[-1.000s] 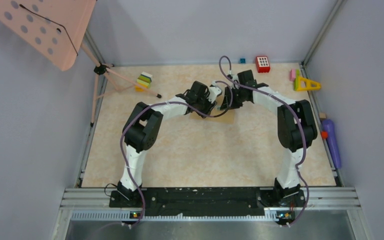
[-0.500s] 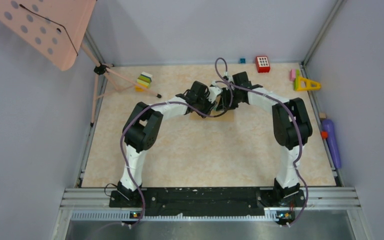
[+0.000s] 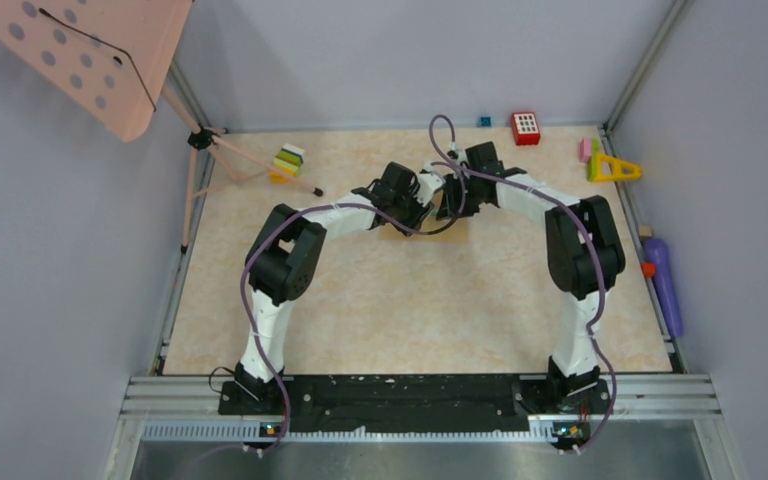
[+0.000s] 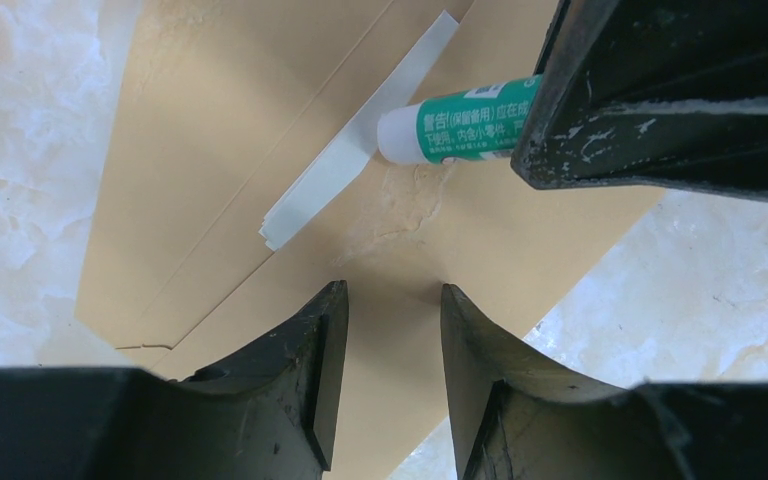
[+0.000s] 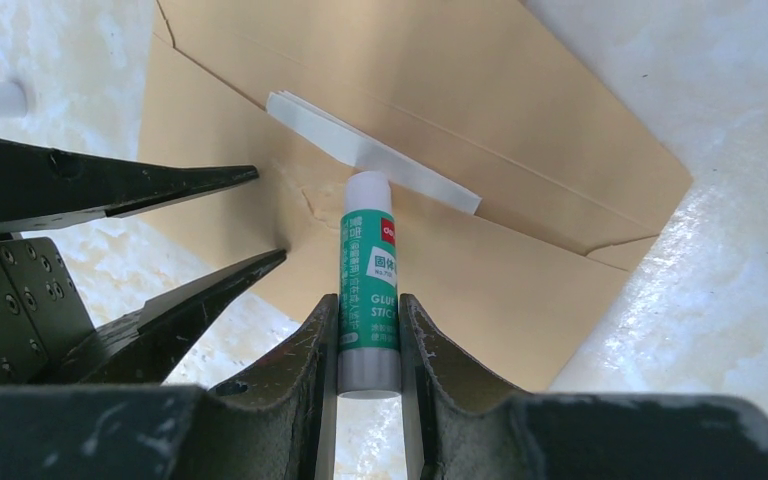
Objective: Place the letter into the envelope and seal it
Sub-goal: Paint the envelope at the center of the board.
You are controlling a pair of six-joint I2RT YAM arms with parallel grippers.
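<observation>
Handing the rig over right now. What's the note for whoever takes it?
Left gripper: open, fingers over the envelope, holding nothing.
Right gripper: shut on the glue stick, its tip on the envelope's body next to the letter.
The letter is inside the envelope, with one white edge showing at the mouth.
Done: letter inserted, gluing begun.
Left: finish gluing, fold the flap, press shut.

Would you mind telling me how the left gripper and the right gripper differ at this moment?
The right gripper is shut on a glue stick; the left gripper holds nothing. The right gripper's jaws stand narrow around the stick, while the left gripper's stand apart with only a gap between them. Both point down at the envelope, close beside each other.
</observation>
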